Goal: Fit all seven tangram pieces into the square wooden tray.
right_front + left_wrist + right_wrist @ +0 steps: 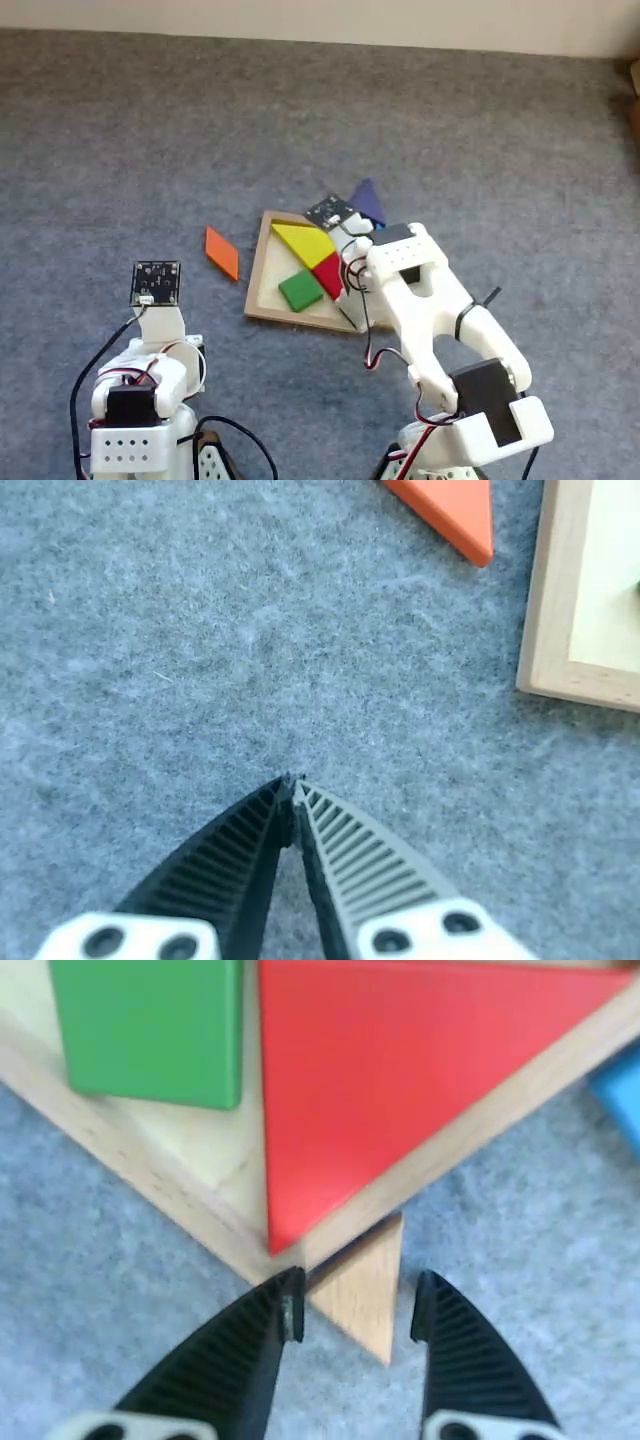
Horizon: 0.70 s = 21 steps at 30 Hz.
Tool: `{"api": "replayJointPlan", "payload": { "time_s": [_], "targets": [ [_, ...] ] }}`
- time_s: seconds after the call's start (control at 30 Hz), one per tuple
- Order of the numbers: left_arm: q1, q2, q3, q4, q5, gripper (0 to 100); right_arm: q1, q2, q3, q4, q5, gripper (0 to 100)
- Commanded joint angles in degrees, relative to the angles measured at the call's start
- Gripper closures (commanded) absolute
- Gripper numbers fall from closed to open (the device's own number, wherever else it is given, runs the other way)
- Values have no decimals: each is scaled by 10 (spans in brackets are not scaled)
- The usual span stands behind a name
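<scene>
The square wooden tray [262,300] holds a yellow triangle [303,241], a red triangle [329,273] and a green square [300,290]. An orange parallelogram [222,252] lies on the carpet left of the tray, and a purple triangle [367,200] lies beyond its far corner. My right gripper [355,1298] is open, straddling a small bare-wood triangle just outside the tray's corner [368,1300] just below the red triangle [400,1090] and green square [150,1025]. My left gripper [292,785] is shut and empty over bare carpet, short of the orange parallelogram [450,510] and the tray's edge [550,600].
A blue piece [620,1090] lies on the carpet just outside the tray rim, near the right gripper. The right arm [420,300] covers the tray's right side. Grey carpet [120,150] stretches free to the left and far side.
</scene>
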Motion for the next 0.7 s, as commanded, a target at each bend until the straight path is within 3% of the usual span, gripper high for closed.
{"api": "replayJointPlan", "payload": {
  "time_s": [0.0, 0.43, 0.67],
  "targets": [
    [-7, -29, 11, 1, -4, 994, 12, 0, -3, 47, 40, 825],
    [-7, -29, 11, 1, -4, 994, 2, 1, -1, 19, 47, 825],
    [-7, -29, 11, 1, -4, 994, -11, 2, 1, -34, -18, 825]
  ]
}}
